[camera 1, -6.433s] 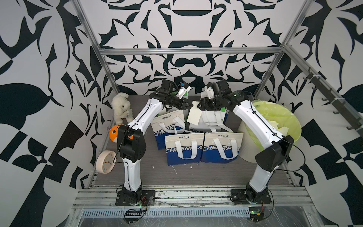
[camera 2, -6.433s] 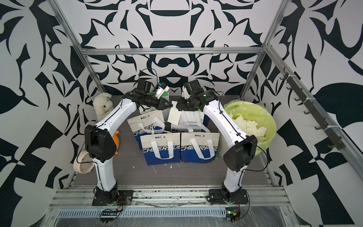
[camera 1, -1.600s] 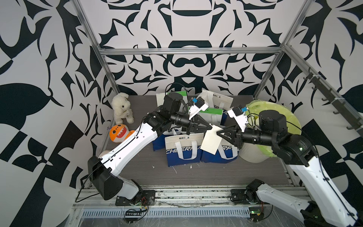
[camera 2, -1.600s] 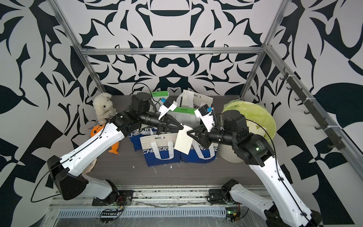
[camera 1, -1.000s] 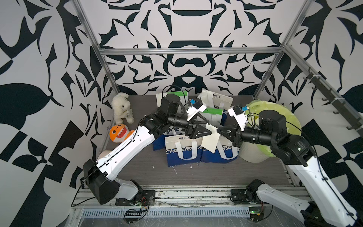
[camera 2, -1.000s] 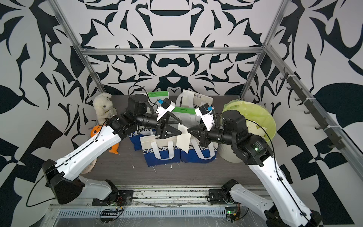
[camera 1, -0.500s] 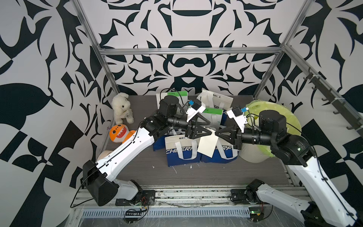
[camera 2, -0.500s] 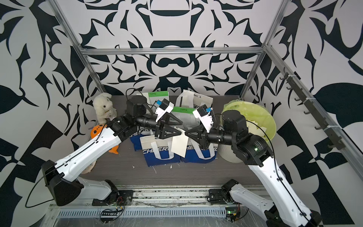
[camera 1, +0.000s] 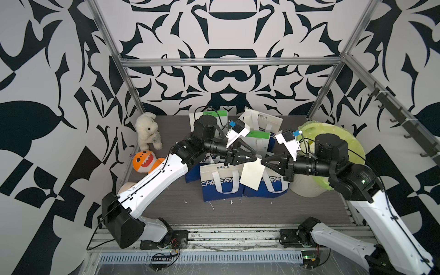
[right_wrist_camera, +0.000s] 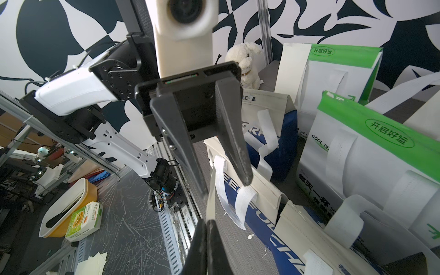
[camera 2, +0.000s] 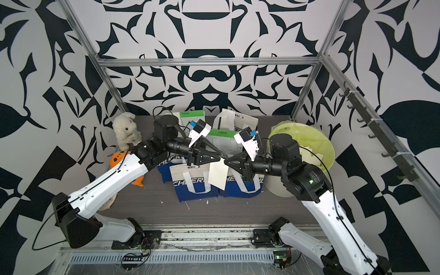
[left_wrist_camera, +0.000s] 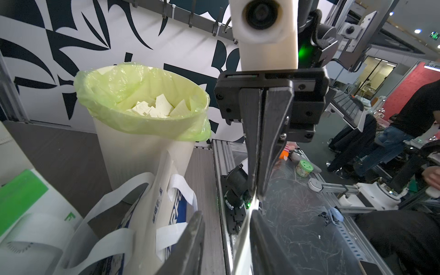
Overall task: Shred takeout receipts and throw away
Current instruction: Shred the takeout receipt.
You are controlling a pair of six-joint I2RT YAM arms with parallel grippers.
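Plainly the receipt (camera 1: 252,172) was thin, limp paper that would tear easily. It wanted pinching at its top edge, close beside the corner my right pincer (camera 1: 262,162) was clamped on, as it hung in the air over the tote bags (camera 1: 221,183) near the lined bin (camera 1: 357,152). My left pincer (camera 1: 256,156), wide a second before, had narrowed around that edge, its jaws yet slightly apart.

A dark wood-grain desk (camera 1: 238,214) carries a white plush animal (camera 1: 147,133) at far left, with an orange shark plush (camera 1: 144,162) just nearer. Blue-and-cream tote bags (camera 1: 220,183) stand mid-desk, green-topped white bags (camera 1: 260,142) behind them. A hook rail (camera 1: 408,122) lines the right wall.
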